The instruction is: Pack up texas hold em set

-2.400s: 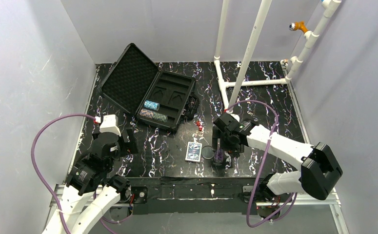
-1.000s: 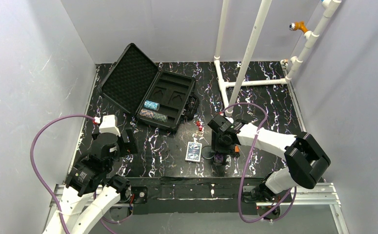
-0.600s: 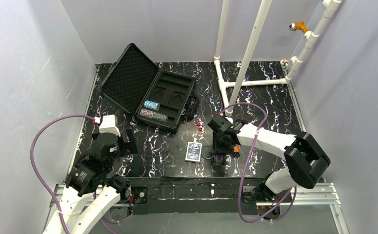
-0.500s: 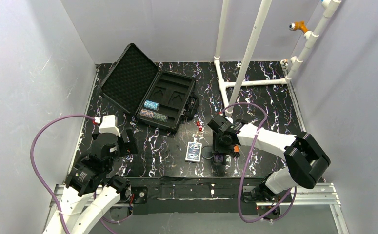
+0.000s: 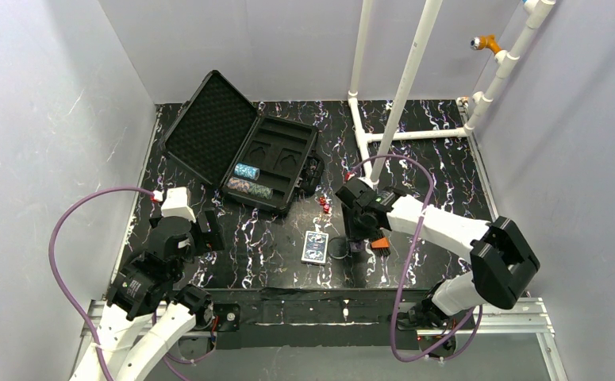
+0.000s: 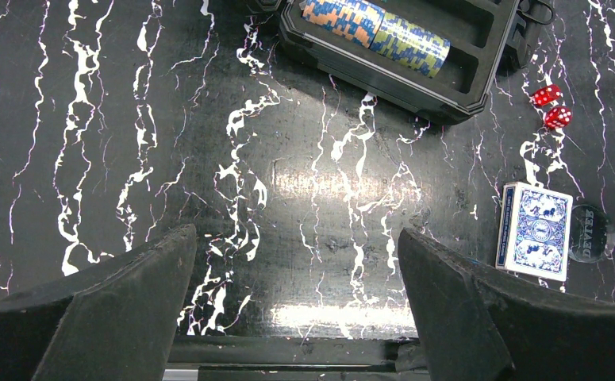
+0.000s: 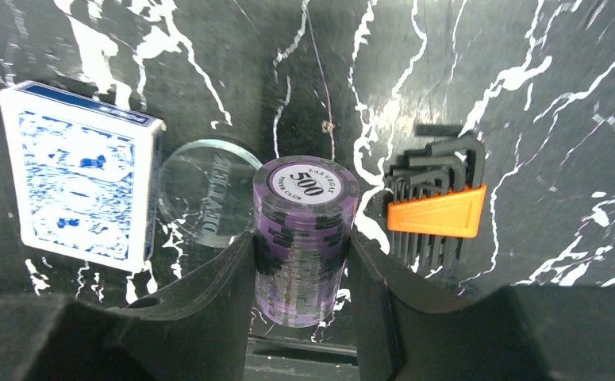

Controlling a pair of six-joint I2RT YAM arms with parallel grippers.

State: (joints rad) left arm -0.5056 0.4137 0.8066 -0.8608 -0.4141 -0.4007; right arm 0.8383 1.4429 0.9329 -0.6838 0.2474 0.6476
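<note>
Top external view, with the card deck (image 5: pixel 315 247) as landmark: well left of it my left tool (image 6: pixel 296 246) hangs wide open, empty. Behind-left of the deck the black case (image 5: pixel 209 131) lies open, three chip rolls (image 5: pixel 248 181) inside it. Just right of the deck lies the round disc (image 7: pixel 201 198), then the purple chip roll (image 7: pixel 308 190), gripped by my right tool (image 7: pixel 300 270)

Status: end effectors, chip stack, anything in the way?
Left end effector open, empty. Right end effector shut on purple chip stack. Case open. Hex keys, clear disc crowd the stack.
</note>
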